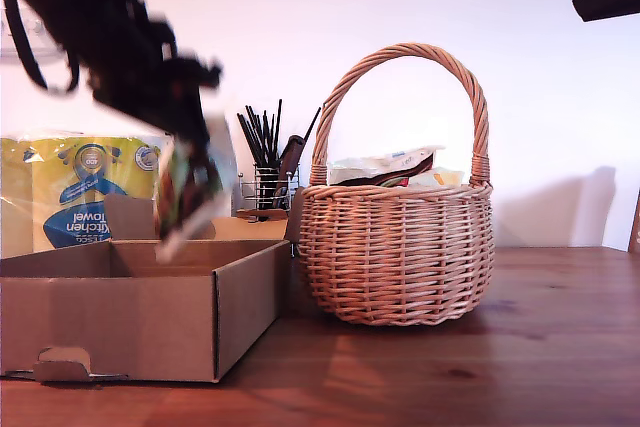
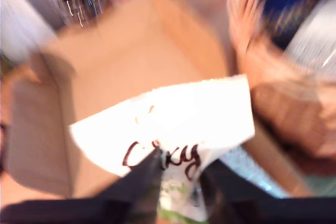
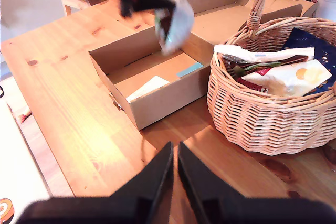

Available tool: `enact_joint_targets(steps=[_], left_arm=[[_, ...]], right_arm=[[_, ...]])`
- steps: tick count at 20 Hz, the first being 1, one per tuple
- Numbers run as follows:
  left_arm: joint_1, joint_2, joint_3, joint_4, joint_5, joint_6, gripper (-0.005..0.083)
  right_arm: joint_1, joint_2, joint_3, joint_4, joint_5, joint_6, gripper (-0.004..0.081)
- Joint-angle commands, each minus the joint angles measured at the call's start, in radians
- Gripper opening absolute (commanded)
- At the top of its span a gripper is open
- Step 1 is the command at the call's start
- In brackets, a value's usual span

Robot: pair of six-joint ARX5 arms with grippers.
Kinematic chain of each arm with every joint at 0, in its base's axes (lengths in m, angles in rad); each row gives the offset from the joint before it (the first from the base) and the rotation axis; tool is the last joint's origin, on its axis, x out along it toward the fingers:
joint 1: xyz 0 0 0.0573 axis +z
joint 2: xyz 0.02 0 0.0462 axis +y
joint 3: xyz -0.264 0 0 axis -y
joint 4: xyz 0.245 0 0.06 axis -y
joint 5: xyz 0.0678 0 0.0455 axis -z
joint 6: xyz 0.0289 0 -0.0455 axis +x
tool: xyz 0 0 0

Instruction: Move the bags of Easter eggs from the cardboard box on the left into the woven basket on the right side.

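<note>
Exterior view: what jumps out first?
The round tan wicker basket with its tall arched handle stands mid-picture, already holding crinkly sweet bags. At the exterior view's left, my first claw dangles a cream-white bag with dark script above the shallow brown cardboard box.

Cardboard box [image 1: 130, 312] and woven basket [image 1: 397, 242] side by side on the table [image 1: 480, 367].
In the exterior view the box lies left, the basket touching its right; bags [image 3: 278, 72] lie in the basket, a kitchen towel pack [image 1: 80, 192] and utensil holder [image 1: 265, 182] stand behind.
</note>
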Motion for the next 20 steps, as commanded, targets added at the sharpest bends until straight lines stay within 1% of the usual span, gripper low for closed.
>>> enact_joint_targets(steps=[1,5,10,12,13,15,16,18,20], left_arm=[[-0.002,-0.010,0.004,0.008,0.004,-0.005,-0.0027],[0.000,-0.010,0.004,0.012,0.050,-0.005,-0.0024],[-0.052,-0.026,0.006,0.027,0.137,-0.005,-0.0024],[-0.080,-0.051,0.006,0.085,0.177,-0.006,-0.0024],[-0.095,-0.063,0.006,0.127,0.212,-0.019,-0.0024],[-0.117,-0.071,0.006,0.222,0.274,-0.056,-0.0024],[-0.125,-0.067,0.006,0.260,0.298,-0.106,-0.0024],[-0.131,-0.029,0.006,0.337,0.302,-0.138,-0.0024],[-0.134,0.029,0.006,0.451,0.303,-0.215,-0.0024]], right_arm=[[0.003,0.000,0.005,0.008,0.000,-0.003,-0.0012],[0.003,0.000,0.005,0.007,0.000,-0.003,-0.0013],[0.003,0.000,0.005,0.006,0.000,-0.003,-0.0012],[0.003,0.000,0.005,0.006,0.000,-0.003,-0.0012],[0.003,0.000,0.005,0.006,0.000,-0.003,-0.0012],[0.003,0.000,0.005,0.006,0.000,-0.003,-0.0012],[0.003,0.000,0.005,0.007,0.000,-0.003,-0.0012],[0.003,0.000,0.005,0.007,0.000,-0.003,-0.0012],[0.003,0.000,0.005,0.007,0.000,-0.003,-0.0013]])
